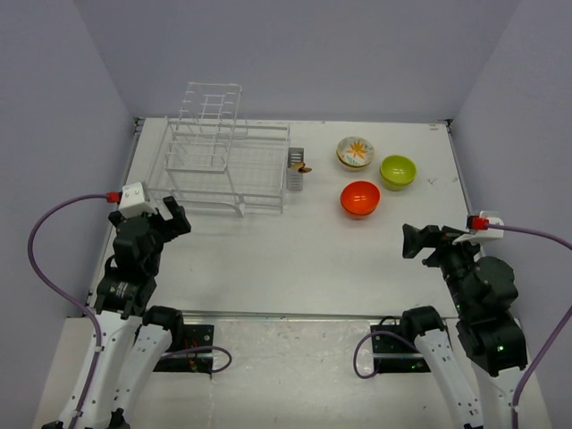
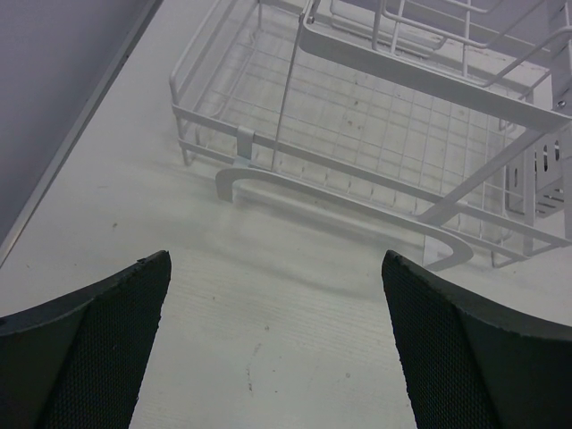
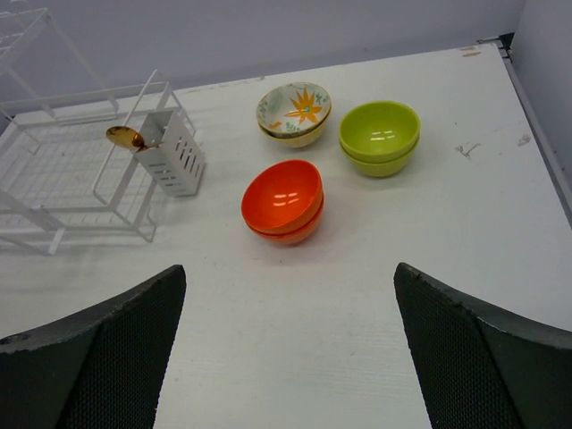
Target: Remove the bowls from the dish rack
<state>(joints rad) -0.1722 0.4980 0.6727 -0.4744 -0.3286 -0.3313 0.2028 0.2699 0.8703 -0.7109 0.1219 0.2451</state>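
The left arm (image 1: 134,259) stood folded close to its base, wrist raised, with the left hand (image 1: 176,217) pointing forward and to the right. Its two dark fingers (image 2: 107,340) were spread wide, with nothing between them. The right arm (image 1: 483,286) was folded likewise, and the right hand (image 1: 411,241) pointed left toward the middle, fingers equally wide apart and holding nothing.

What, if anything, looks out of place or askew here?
Only a gold spoon leans at a slant out of the caddy. The bowls sit upright beside the dish rack; nothing is spilled or broken.
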